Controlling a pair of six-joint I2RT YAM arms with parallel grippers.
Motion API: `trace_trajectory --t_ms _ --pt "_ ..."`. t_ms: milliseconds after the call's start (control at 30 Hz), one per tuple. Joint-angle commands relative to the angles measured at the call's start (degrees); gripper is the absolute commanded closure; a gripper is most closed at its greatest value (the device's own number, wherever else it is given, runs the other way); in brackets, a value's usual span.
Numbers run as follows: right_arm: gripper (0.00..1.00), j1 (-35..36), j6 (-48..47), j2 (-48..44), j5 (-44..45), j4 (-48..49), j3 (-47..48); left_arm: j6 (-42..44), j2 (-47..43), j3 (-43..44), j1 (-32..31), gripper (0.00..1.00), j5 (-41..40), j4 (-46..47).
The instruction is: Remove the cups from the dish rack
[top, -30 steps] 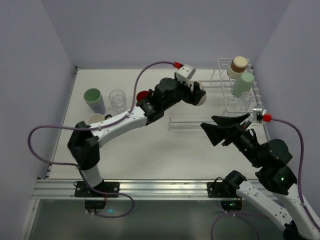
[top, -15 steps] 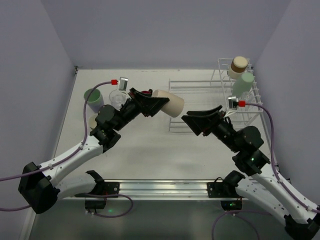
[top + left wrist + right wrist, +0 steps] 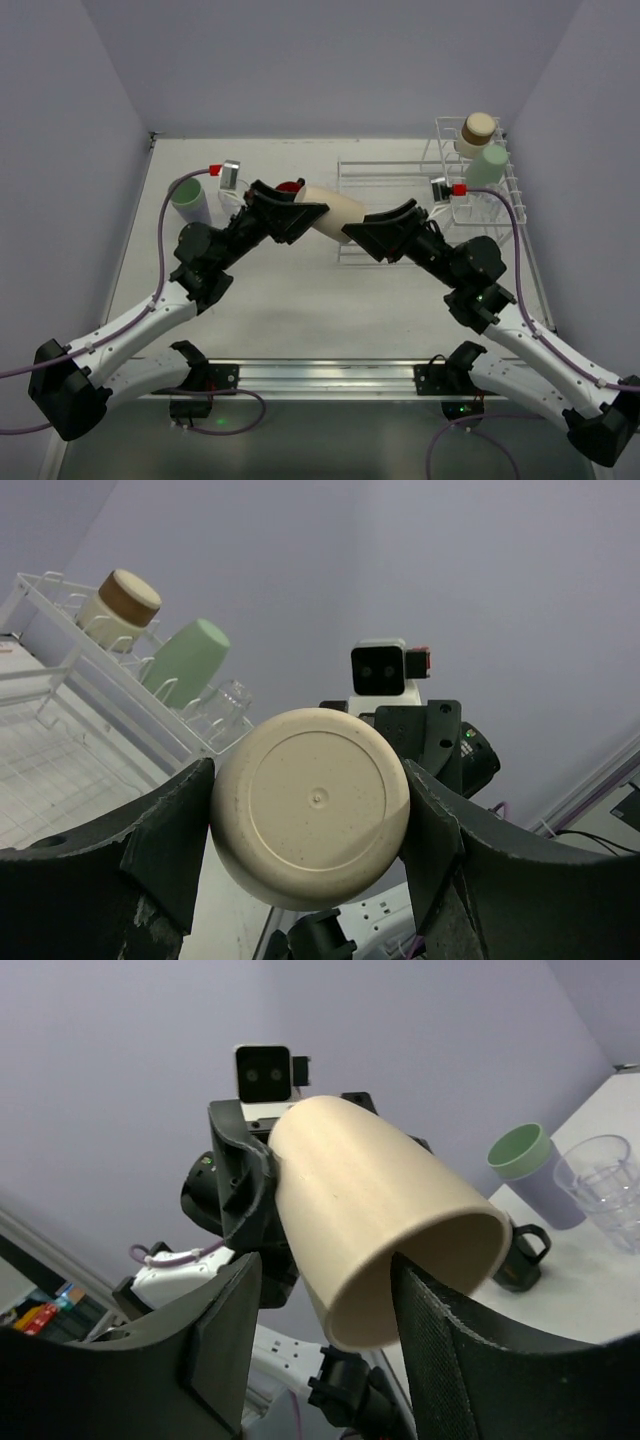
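My left gripper (image 3: 308, 215) is shut on a cream cup (image 3: 335, 208) and holds it on its side in the air over the table's middle. In the left wrist view the cup's base (image 3: 310, 802) fills the gap of that gripper (image 3: 308, 825). My right gripper (image 3: 366, 229) is open, its jaws straddling one side of the cup's wall at the mouth end (image 3: 400, 1230); in the right wrist view (image 3: 325, 1305) one finger stands apart from the wall and the other is at the rim. The white dish rack (image 3: 400, 172) holds a tan-brown cup (image 3: 479, 130), a pale green cup (image 3: 486, 166) and a clear glass (image 3: 228, 702).
A lavender tumbler (image 3: 188, 200), a clear glass (image 3: 233, 196) and a red mug (image 3: 290, 186) stand on the table at the back left, partly behind my left arm. Purple walls close in the table on three sides.
My left arm has pulled back from the rack toward the middle with the cream cup. My right arm has reached left, and its open jaws now sit either side of the cup's wall at the rim.
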Motion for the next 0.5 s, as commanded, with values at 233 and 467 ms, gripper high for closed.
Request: trace_trajectory --t_ms 233,467 --pt "0.95 4.1 1.94 7.34 -0.58 10.65 4.91 4.42 -4.02 -0.1 -0.07 0.4 -0.54 -3.09" --pt "1.0 4.45 -9.82 11.01 0.3 -14.0 14.18 30.5 -18.61 15.1 0.2 0.0 -23.63 -42.1"
